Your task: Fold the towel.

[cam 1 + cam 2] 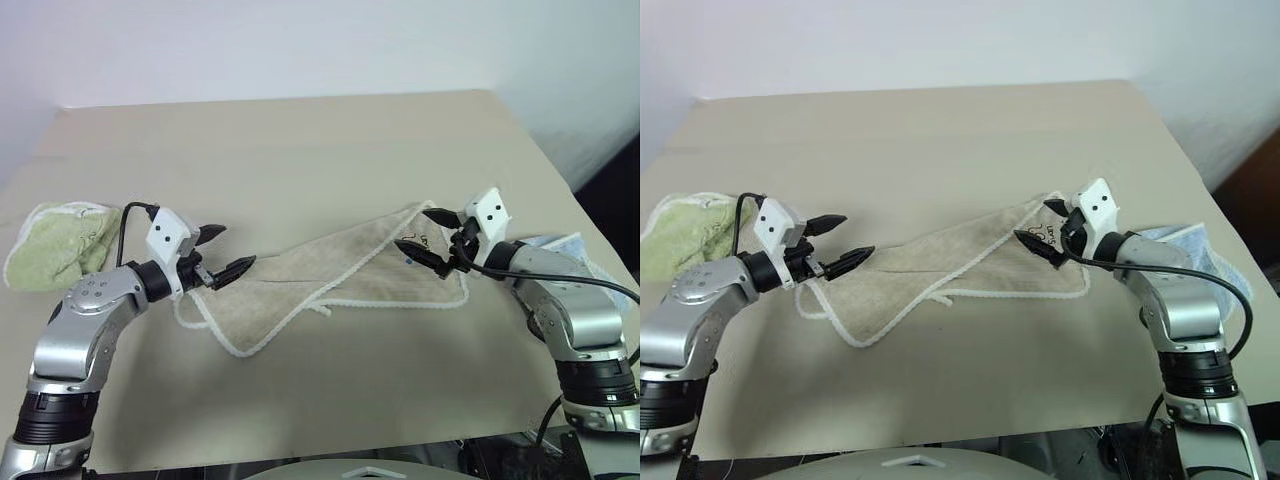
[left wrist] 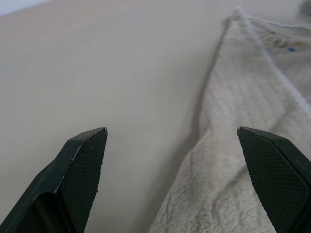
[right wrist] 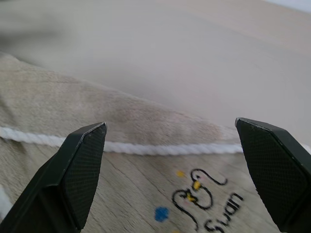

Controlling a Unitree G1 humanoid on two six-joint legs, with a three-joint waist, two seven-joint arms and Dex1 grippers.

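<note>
Both your pincers are spread wide, holding nothing.
The towel (image 1: 340, 275) lies rumpled mid-tabletop (image 1: 300, 140); your left pincer (image 1: 222, 252) hovers at its left end, your right pincer (image 1: 422, 232) over its right corner.

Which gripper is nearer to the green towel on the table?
Left. The left gripper hovers at the beige towel's end beside the green towel; the right gripper is over the beige towel's far end, by its printed mark.

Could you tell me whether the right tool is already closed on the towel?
No, the right tool hangs open above the towel.
</note>
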